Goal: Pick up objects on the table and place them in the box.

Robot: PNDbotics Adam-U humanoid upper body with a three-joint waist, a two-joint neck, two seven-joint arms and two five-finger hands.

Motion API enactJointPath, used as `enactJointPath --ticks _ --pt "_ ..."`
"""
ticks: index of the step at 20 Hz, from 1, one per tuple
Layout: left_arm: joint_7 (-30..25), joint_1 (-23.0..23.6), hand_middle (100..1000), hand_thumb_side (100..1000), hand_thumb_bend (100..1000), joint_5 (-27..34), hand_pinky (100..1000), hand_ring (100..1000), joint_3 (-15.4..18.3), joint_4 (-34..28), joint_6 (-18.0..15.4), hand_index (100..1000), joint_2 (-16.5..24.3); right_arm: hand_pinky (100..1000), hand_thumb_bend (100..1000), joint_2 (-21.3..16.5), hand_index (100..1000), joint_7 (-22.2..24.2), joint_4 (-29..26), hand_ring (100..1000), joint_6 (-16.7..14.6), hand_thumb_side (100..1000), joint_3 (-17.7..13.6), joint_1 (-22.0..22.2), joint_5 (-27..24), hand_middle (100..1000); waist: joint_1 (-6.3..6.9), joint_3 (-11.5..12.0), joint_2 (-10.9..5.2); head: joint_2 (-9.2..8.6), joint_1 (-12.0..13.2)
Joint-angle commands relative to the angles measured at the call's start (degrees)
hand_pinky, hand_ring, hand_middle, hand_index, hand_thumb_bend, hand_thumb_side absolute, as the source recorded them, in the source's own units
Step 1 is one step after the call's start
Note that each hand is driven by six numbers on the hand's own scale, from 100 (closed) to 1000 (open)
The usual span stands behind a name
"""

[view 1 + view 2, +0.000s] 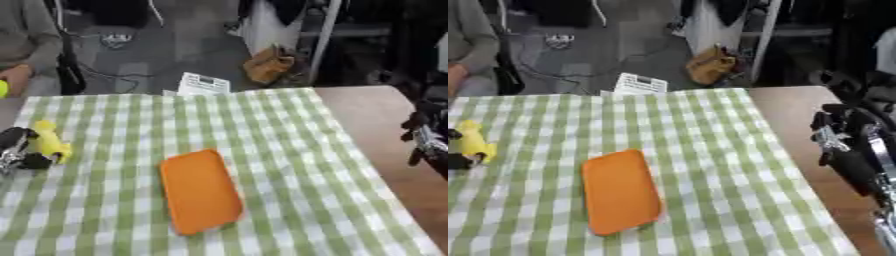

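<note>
Table (376, 115): green-checked cloth (262, 130) covers most of it; bare wood shows along the right edge.
Orange slab (201, 190): lies flat mid-cloth, open room all round.
Right hand (850, 150): hangs over the bare wood, right of the slab; finger state cannot be told.
Left hand (16, 150): far left of the slab, fingers clamped on the yellow toy (48, 141).
Advice: lift the toy straight up, clear of the cloth's folds; a white box is in view beyond the cloth's far edge.

Lighting even and diffuse, moderately bright, no glare. Both views soft overall, edges smeared. Orange slab (200, 190) casts only a thin, faint shadow along its near right edge on the checked cloth (289, 150). Far floor area darker, muddy. Right hand (846, 150) is a blurred dark mass, detail lost.
</note>
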Motion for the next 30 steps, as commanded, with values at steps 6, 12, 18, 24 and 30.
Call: enactJointPath --ticks 6,12,18,24,30 --pt "-5.80 -0.39 499 100 383 -2.37 416 475 -0.61 -0.33 1.55 643 -0.12 329 198 -0.78 827 -0.14 -1.27 557 0.00 632 -0.77 -0.80 0.23 562 0.59 -0.07 0.24 -0.55 -0.09" --pt "6.40 -0.79 267 253 100 -3.97 216 221 0.08 -4.40 5.91 357 0.04 329 198 -0.82 827 -0.18 -1.11 558 -0.03 632 -0.84 -0.58 0.29 562 0.87 0.09 -0.42 -0.45 -0.26" --pt "8.18 -1.57 212 281 100 -4.26 230 184 -0.29 -7.69 4.80 232 0.87 329 198 -0.85 827 -0.28 -0.93 558 -0.07 632 -0.96 -0.24 0.32 562 1.25 0.38 -1.40 -0.21 -0.60" --pt "2.45 -2.35 218 280 100 -3.72 240 189 -0.53 -13.05 2.43 233 1.82 330 198 -0.99 827 -0.31 -0.74 558 -0.11 631 -1.03 0.22 0.37 562 1.57 0.71 -2.67 0.19 -1.09" --pt "-1.08 -3.22 249 230 100 -6.24 278 219 -1.70 -18.85 1.14 248 3.05 330 198 -1.11 827 -0.25 -0.54 559 -0.14 632 -1.02 0.65 0.40 562 1.82 0.85 -3.77 0.48 -1.30"
